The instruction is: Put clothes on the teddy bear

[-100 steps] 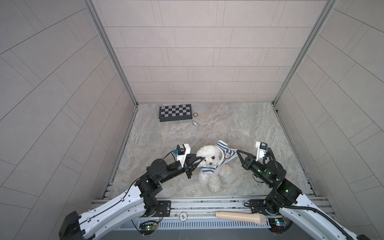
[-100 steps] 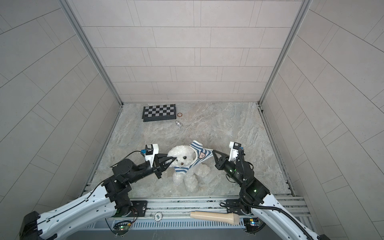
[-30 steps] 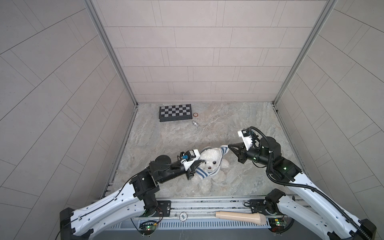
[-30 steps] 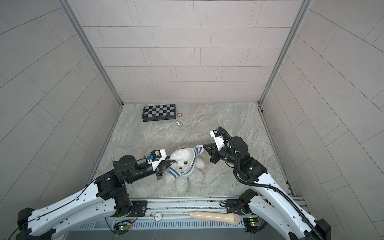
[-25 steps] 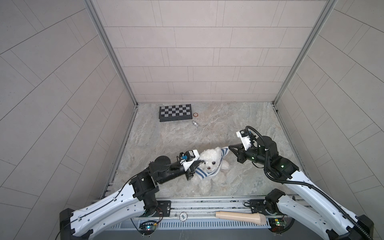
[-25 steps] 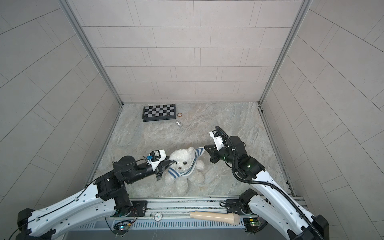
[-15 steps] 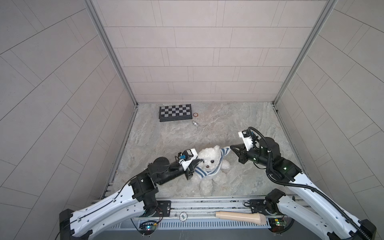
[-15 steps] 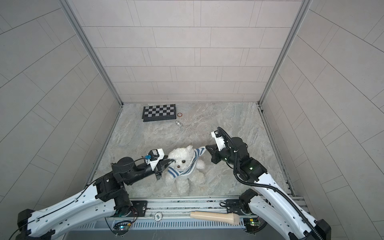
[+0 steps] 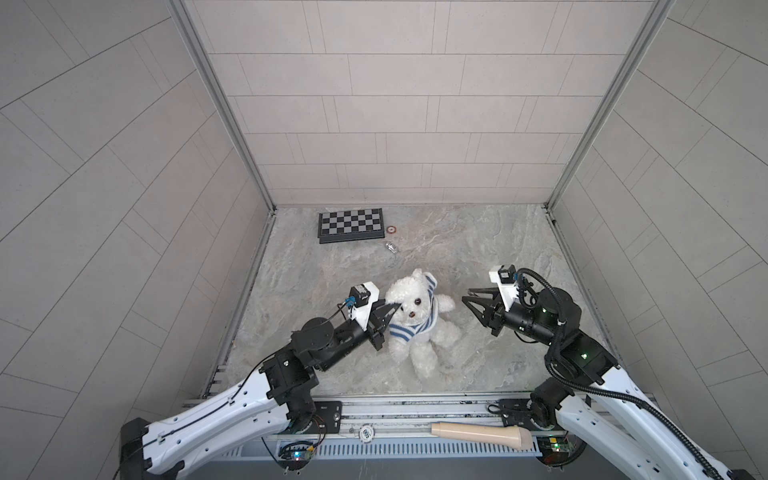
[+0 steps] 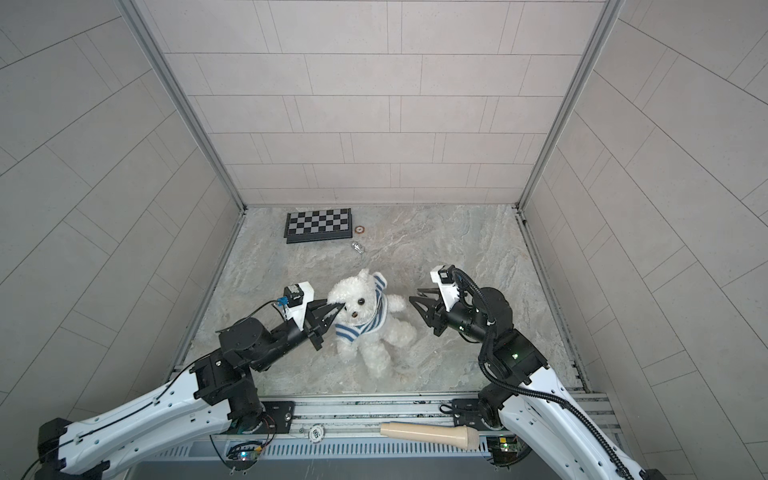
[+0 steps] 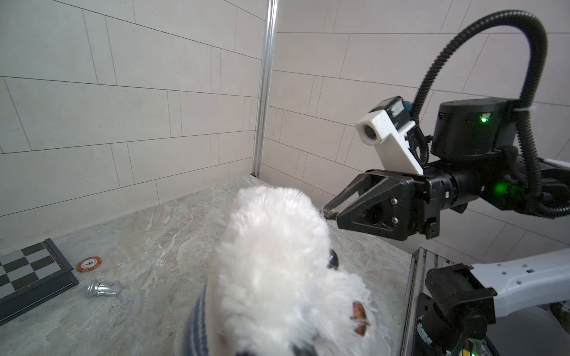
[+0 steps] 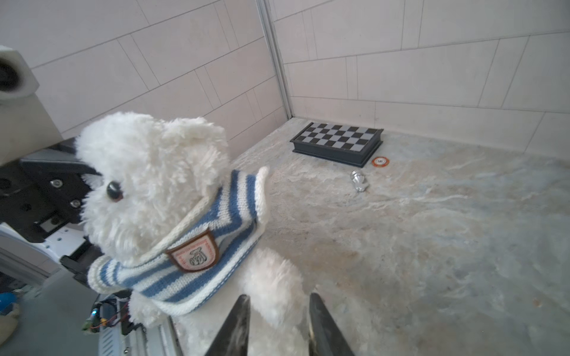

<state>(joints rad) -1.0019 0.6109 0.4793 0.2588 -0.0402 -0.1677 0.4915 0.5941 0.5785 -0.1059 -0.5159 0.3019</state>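
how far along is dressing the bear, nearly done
Done: the striped sweater is over the head of the teddy bear, bunched round neck and chest. In hand: the left gripper pinches the head's side; the right gripper is open beside the bear's arm, not touching. To do: that arm looks bare below the hem, so sleeves and pulling down probably remain.

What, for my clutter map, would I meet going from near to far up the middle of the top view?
beige club-shaped object → teddy bear → silver chess piece → chessboard
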